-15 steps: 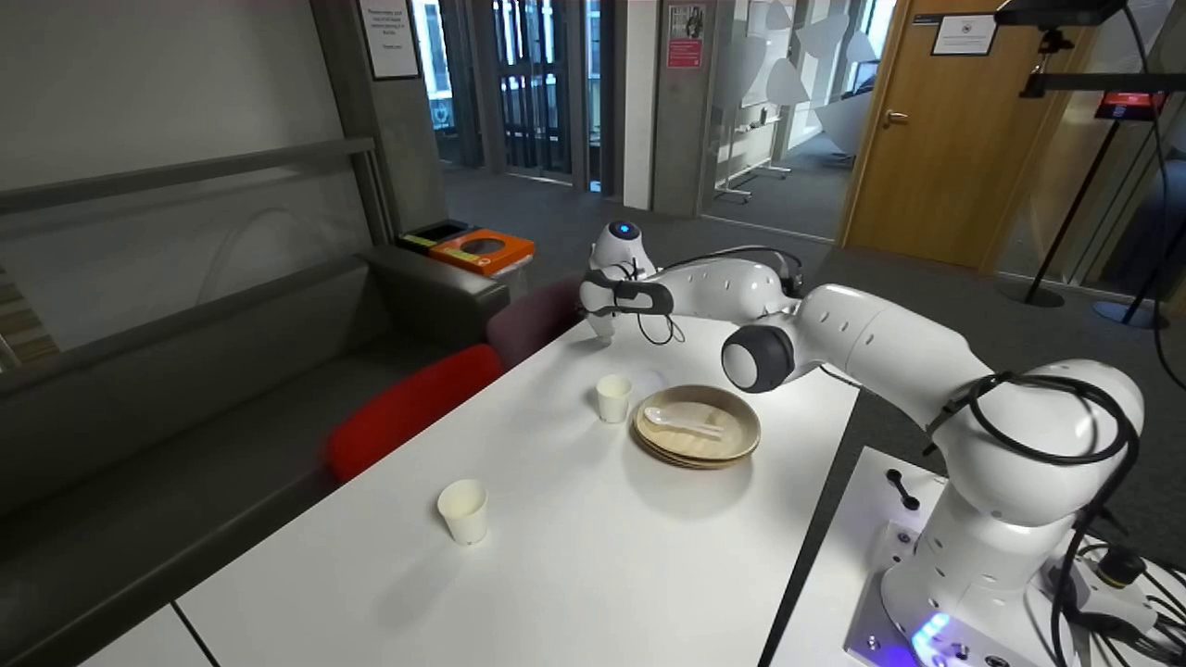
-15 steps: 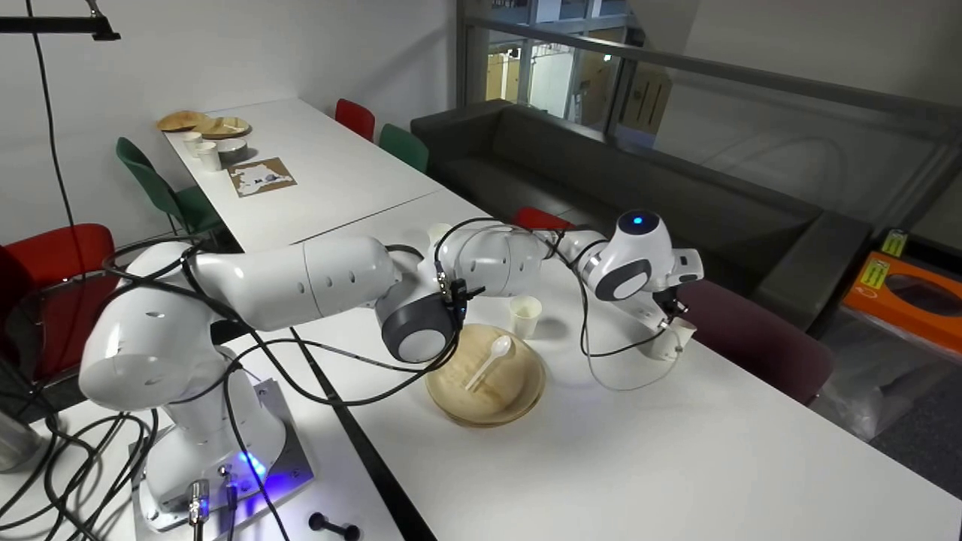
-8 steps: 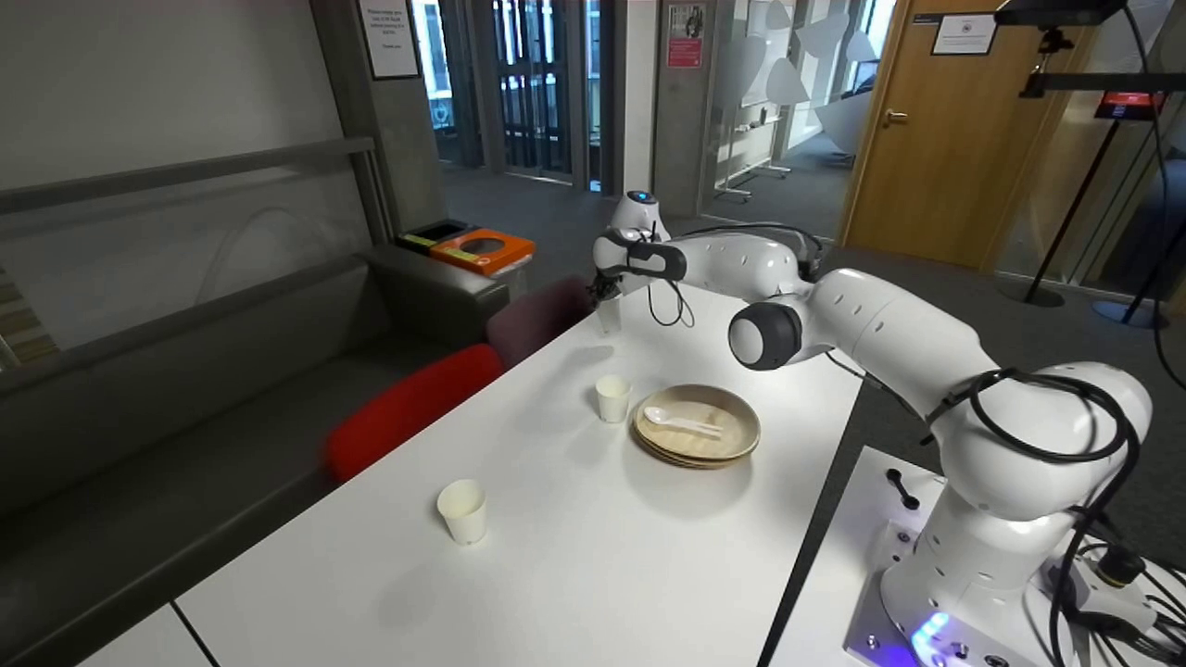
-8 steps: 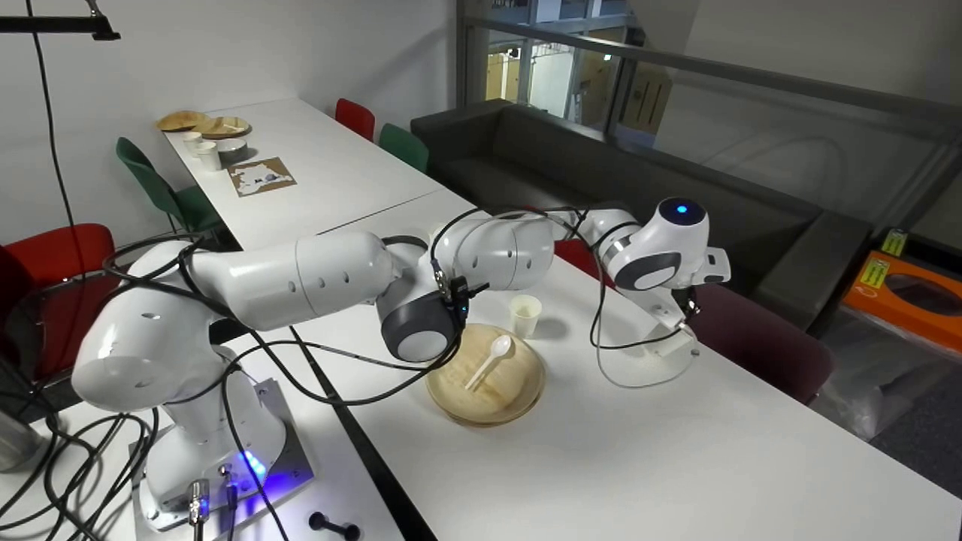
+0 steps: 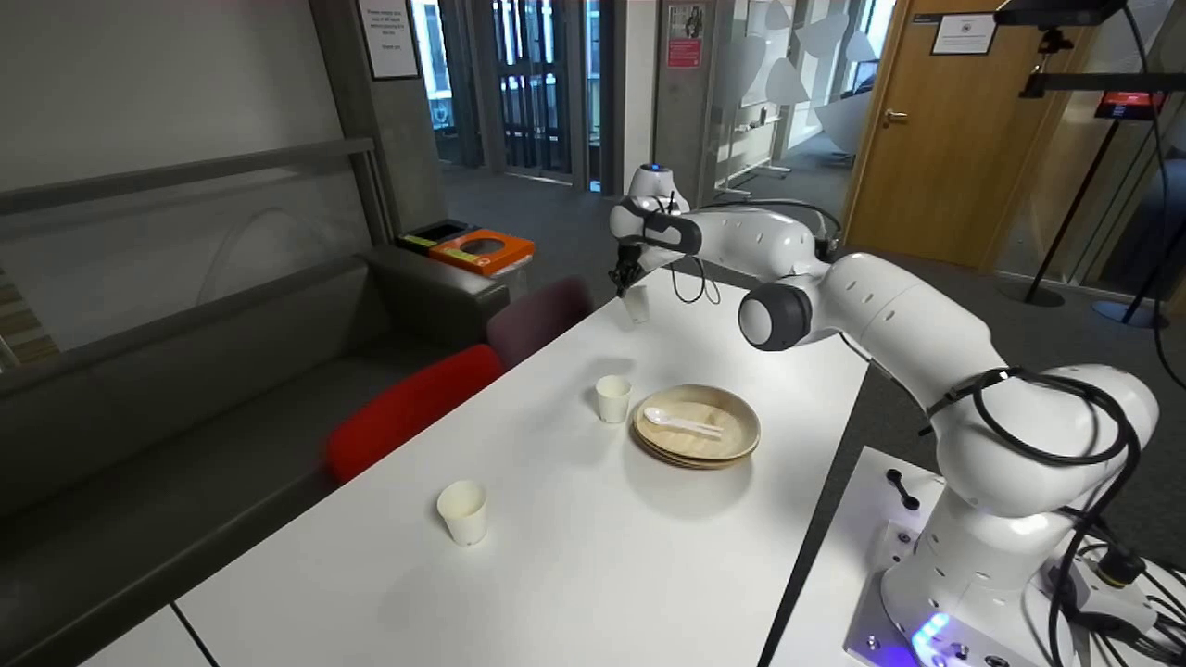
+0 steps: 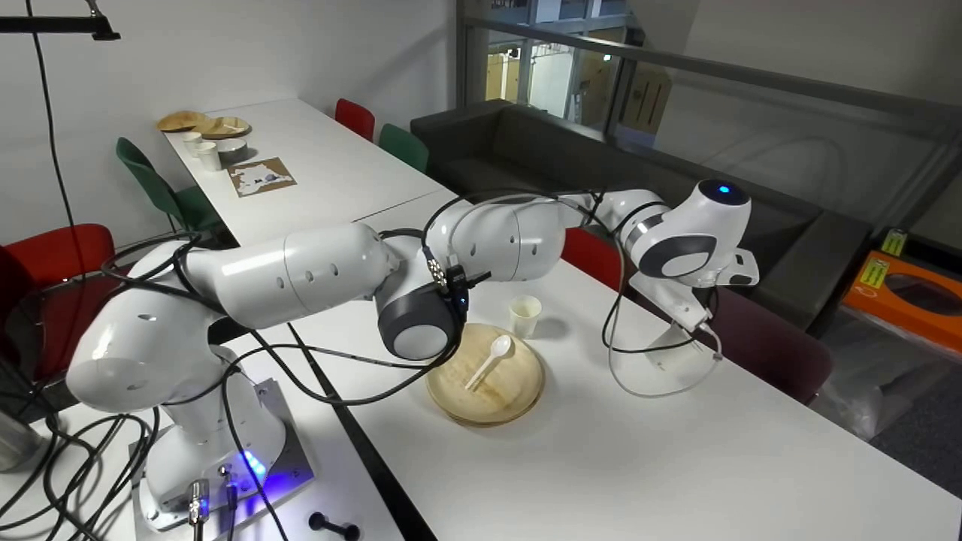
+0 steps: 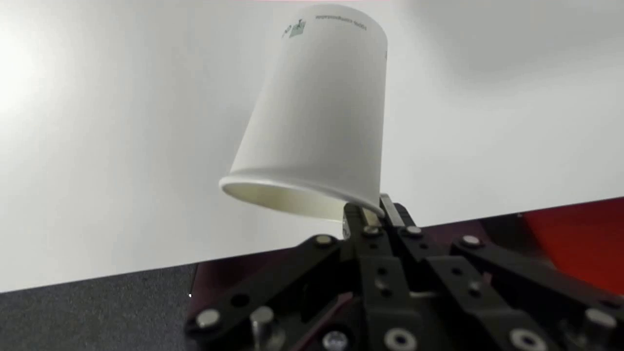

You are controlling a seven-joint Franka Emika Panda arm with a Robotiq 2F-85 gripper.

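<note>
Standing cup (image 5: 613,400) beside stacked plates (image 5: 709,402) — fingers (image 7: 393,213) pinch tilted cup (image 7: 319,105).

The white table (image 5: 574,574) carries a stack of tan plates (image 5: 695,449), an upright cup (image 5: 613,401) just beside it and a second upright cup (image 5: 464,514) well apart, while across a seam (image 6: 398,205) the adjoining tabletop (image 6: 346,184) bears more cups (image 6: 209,158), further plates (image 6: 212,128), a bowl (image 6: 234,152) and a brown board (image 6: 259,179).

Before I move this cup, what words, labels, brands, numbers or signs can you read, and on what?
"100% compostable": upside down, on the cup held by the gripper.
Green mark beside it: too small.
Pillar notice: blurred.
Red poster: blurred.
Door notice: too small.
Door plate: too small.
Yellow bin labels: too blurred.
Red screen: blurred.
</note>
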